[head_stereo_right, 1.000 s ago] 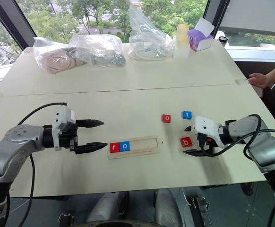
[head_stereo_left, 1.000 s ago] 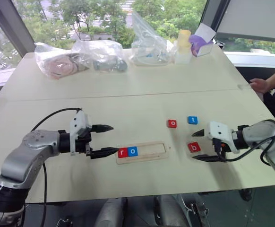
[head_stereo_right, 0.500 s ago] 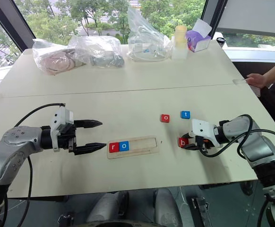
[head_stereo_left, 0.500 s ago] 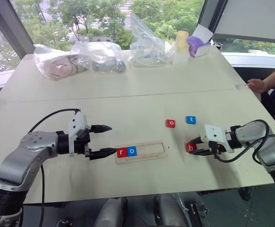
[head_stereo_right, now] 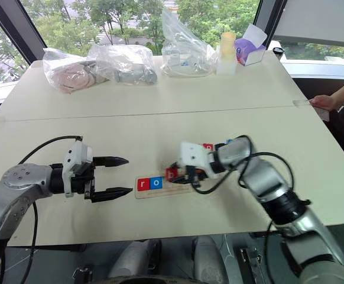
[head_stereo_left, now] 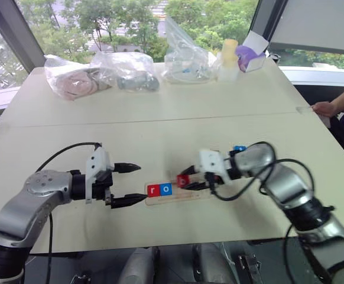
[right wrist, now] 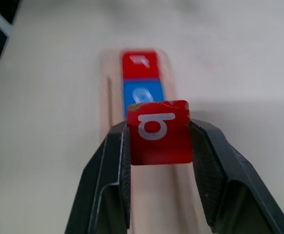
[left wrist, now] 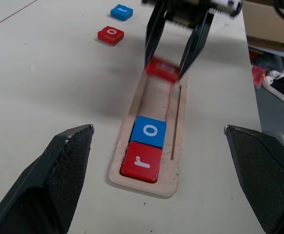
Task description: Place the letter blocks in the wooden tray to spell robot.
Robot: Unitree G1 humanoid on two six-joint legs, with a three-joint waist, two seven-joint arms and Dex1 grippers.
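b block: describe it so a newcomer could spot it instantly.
Find the wooden tray at the table's near edge, between the two grippers. The b block is the red tile pinched in the right gripper above the tray; the r and o lie seated inside.

3 red blocks [left wrist: 141,162], 2 blue blocks [left wrist: 149,131], 1 tray [left wrist: 175,156].

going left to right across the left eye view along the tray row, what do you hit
left gripper → red r block → blue o block → red b block held in the right gripper, over the wooden tray
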